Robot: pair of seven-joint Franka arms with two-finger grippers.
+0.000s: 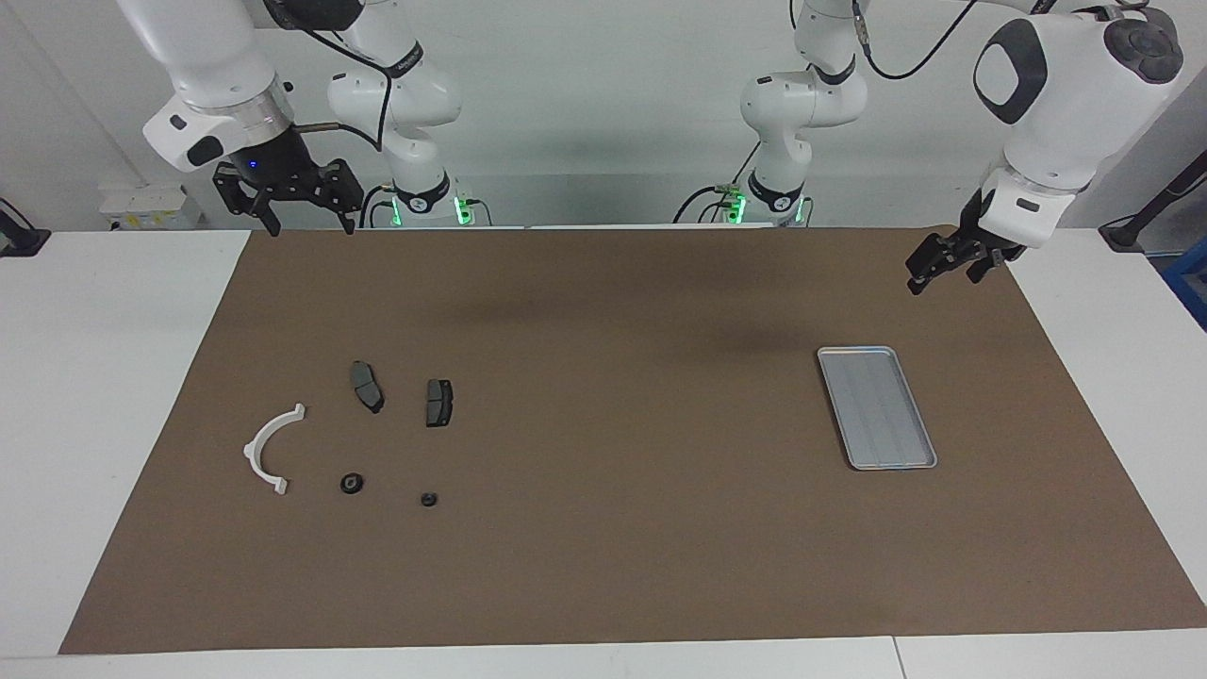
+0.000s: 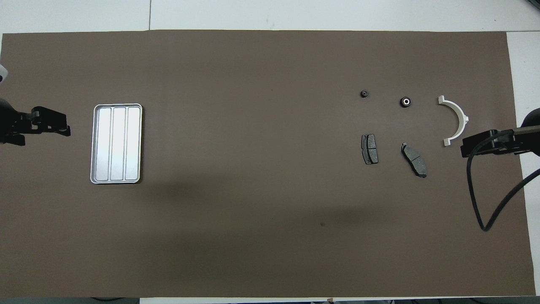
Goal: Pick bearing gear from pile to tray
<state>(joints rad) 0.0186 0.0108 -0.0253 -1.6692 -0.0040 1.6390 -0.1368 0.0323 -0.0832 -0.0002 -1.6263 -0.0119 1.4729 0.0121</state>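
Overhead view: two pads [image 2: 369, 148], one tray [image 2: 95, 143].

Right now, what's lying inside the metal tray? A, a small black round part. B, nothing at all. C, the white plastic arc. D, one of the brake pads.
B: the tray shows only its bare ribbed bottom, while the white arc, both brake pads and both small black round parts lie on the brown mat toward the right arm's end of the table.
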